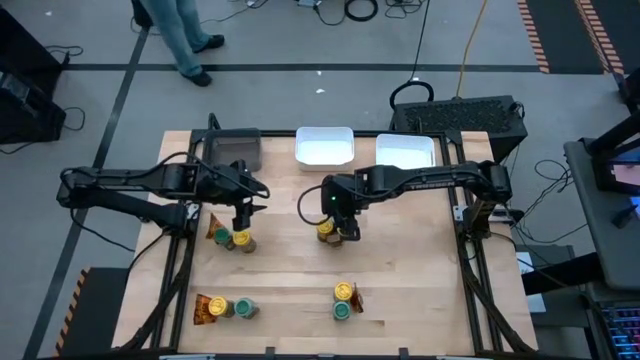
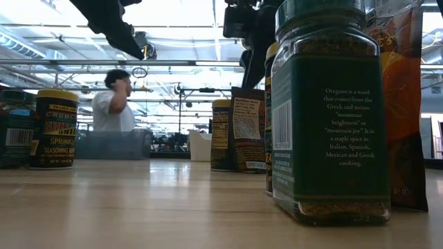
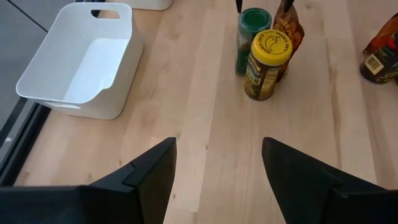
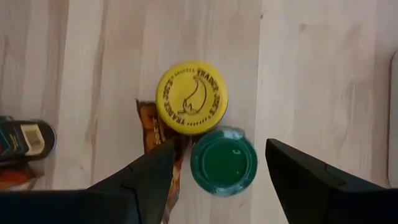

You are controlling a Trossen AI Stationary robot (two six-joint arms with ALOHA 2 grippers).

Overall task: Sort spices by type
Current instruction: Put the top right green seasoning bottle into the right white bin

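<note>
The two white trays (image 1: 324,146) and the grey tray (image 1: 232,150) hold nothing. The right gripper (image 4: 214,168) hangs partly open over a green-lidded jar (image 4: 223,161); the left gripper (image 3: 217,168) is open, holding nothing.

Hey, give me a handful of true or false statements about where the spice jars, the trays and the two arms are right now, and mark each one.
1. The right tool is directly above a green-lidded jar, fingers open. True.
2. The left tool is clamped on a yellow-lidded jar. False: its fingers are open and empty over bare wood.
3. Spices already lie in the white tray. False: it looks empty, like the second white tray and the grey tray.
4. The spices stand in four mixed clusters on the table. True.
5. A person shows beyond the table in the low view. True.
</note>
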